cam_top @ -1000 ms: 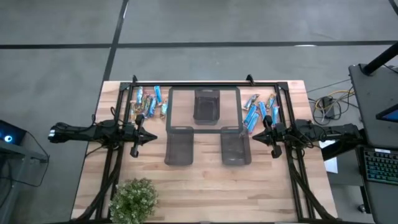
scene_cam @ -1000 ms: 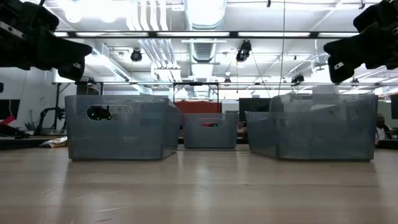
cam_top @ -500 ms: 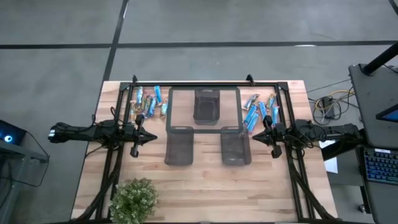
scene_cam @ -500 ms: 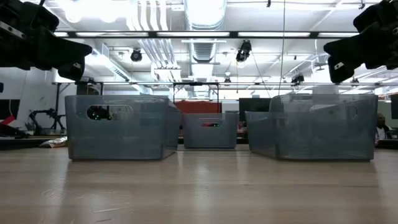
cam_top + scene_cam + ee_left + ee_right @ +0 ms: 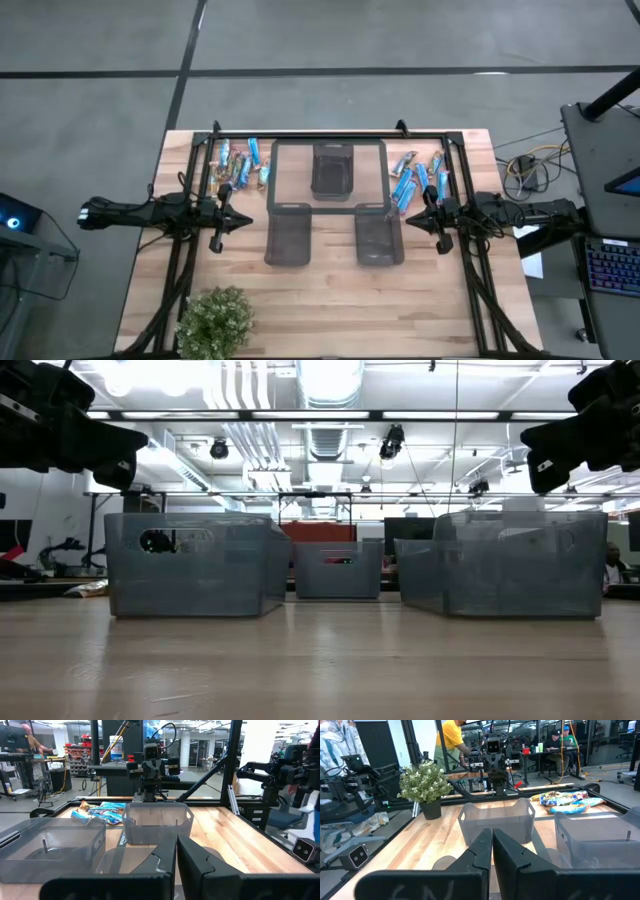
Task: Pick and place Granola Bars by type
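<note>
Two heaps of granola bars, mostly bright blue, lie on the wooden table's far part: one at the far left (image 5: 238, 163), one at the far right (image 5: 417, 176). The right heap shows in the left wrist view (image 5: 98, 813), the left heap in the right wrist view (image 5: 563, 801). My left gripper (image 5: 243, 220) hangs shut above the table at the left side, pointing level toward the middle. My right gripper (image 5: 412, 218) hangs shut at the right side, pointing level toward the middle. Neither touches anything.
Three dark see-through bins stand in the middle: one far (image 5: 331, 171), one near left (image 5: 288, 234), one near right (image 5: 378, 234). A potted plant (image 5: 214, 322) stands at the near left corner. A black frame (image 5: 330, 134) rims the table. People sit in the room beyond.
</note>
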Controlling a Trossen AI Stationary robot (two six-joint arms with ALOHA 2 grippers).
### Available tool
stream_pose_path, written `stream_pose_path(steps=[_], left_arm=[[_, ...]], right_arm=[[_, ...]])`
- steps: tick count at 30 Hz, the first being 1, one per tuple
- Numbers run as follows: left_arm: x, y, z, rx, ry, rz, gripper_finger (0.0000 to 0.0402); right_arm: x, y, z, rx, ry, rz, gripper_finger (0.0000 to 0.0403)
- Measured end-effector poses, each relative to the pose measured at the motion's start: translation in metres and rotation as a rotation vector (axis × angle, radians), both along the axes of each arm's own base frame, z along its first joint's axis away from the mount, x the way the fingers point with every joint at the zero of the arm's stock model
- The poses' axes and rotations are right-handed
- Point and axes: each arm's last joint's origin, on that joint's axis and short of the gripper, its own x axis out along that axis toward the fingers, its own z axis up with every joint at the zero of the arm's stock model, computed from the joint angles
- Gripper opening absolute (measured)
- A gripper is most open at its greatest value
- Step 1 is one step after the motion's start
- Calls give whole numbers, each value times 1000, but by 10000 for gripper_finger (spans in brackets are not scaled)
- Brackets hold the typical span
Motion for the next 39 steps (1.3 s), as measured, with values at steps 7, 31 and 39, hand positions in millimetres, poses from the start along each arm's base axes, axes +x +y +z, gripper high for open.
stream_pose_path(steps=[7, 31, 39], left_arm=[[0, 0, 0, 0, 0, 0, 0], [0, 0, 1, -1, -8, 0, 0], [0, 0, 4, -268, -16, -4, 0]], right_arm=[[0, 0, 0, 0, 0, 0, 8], [0, 0, 0, 0, -1, 0, 8], [0, 0, 0, -74, -12, -2, 8]])
